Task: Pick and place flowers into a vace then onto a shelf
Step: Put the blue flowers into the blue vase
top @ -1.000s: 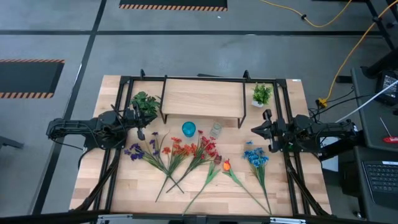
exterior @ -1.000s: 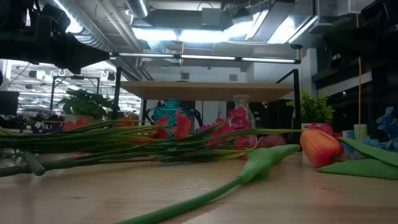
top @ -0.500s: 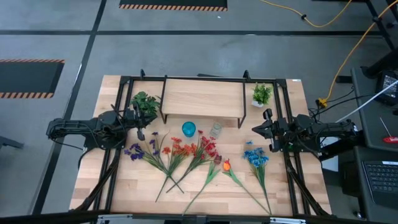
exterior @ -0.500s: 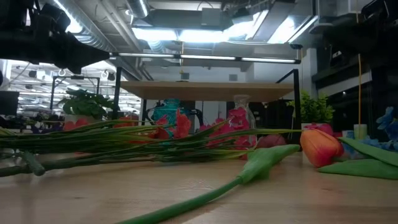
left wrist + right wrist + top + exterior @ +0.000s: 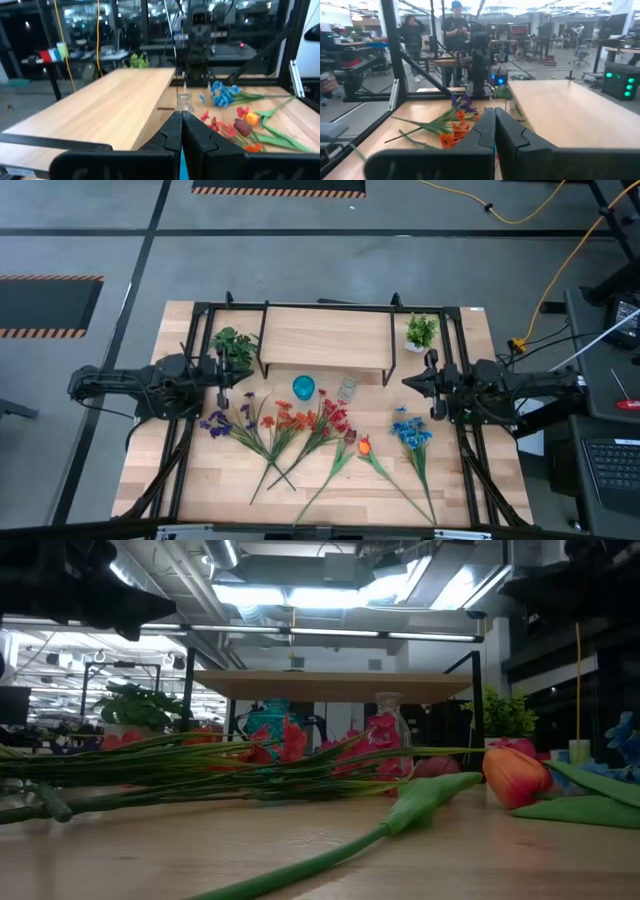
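High view: the light-wood plank tabletop (image 5: 200,480) carries a spread of artificial flowers (image 5: 300,425) with thin green stems and purple, orange, red and blue blooms across its middle toward the near edge. An orange tulip (image 5: 364,446) lies among them. The shelf (image 5: 325,340), a pale wood board on thin black legs, stands at the far edge. A blue glass vase (image 5: 303,388) and a clear glass vase (image 5: 347,389) stand empty at the shelf's near side. Leafy potted plants (image 5: 421,331) flank the shelf. The left gripper (image 5: 222,377) sits at the left edge and the right gripper (image 5: 428,382) at the right edge.

Low view: stems lie flat on the wood; the tulip rests on its side.

Wrist views: both claws are pressed together, empty. No writing is legible.
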### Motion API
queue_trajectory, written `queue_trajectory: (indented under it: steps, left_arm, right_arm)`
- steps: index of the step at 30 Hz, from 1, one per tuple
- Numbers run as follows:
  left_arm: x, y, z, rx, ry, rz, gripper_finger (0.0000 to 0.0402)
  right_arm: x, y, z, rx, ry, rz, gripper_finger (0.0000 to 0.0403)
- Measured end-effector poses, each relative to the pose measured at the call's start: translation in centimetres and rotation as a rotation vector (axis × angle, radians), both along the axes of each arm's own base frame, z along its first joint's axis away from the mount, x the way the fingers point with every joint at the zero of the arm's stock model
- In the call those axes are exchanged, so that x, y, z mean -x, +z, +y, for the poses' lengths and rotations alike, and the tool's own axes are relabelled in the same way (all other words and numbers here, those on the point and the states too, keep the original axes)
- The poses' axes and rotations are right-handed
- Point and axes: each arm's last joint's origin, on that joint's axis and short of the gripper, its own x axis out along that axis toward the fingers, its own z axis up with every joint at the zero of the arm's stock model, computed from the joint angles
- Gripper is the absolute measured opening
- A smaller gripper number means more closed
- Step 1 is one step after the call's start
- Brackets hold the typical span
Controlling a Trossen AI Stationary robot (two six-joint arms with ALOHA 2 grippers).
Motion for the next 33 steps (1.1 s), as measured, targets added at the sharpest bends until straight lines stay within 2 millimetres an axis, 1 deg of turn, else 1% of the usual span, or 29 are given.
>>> queue_trajectory:
  steps: [4, 9, 14, 17, 20, 23, 29, 33]
  left_arm:
    - [-0.7, 0.4, 0.0, 0.040, 0.003, 0.047, 0.0002]
    - [-1.7, 1.4, 0.1, 0.020, 0.003, 0.098, 0.0002]
    - [-2.9, 2.2, -0.1, -0.043, -0.019, 0.115, 0.0002]
    - [-3.6, 2.1, -0.6, -0.031, -0.052, 0.150, 0.0002]
    - [-4.3, 1.6, -1.2, 0.019, -0.060, 0.200, 0.0002]
    - [-5.1, 1.2, -2.2, 0.043, -0.072, 0.226, 0.0002]
    - [-6.8, 1.2, -4.9, 0.011, -0.113, 0.153, 0.0002]
    - [-7.5, 0.4, -6.5, 0.004, -0.094, 0.147, 0.0002]
  right_arm:
    - [-0.6, 1.7, 0.0, 0.007, -0.005, 0.018, 0.0004]
    - [-1.6, 3.4, 0.1, 0.068, -0.007, 0.097, 0.0004]
    - [-2.7, 4.4, 0.2, 0.047, -0.003, 0.229, 0.0003]
    - [-3.3, 4.7, 0.3, 0.036, -0.002, 0.286, 0.0003]
    - [-3.8, 4.6, 0.4, 0.006, 0.004, 0.337, 0.0002]
    - [-4.2, 4.7, 1.1, 0.003, 0.042, 0.357, 0.0002]
    - [-4.8, 4.5, 3.0, -0.025, 0.139, 0.404, 0.0002]
    - [-4.9, 4.1, 4.2, -0.031, 0.135, 0.436, 0.0001]
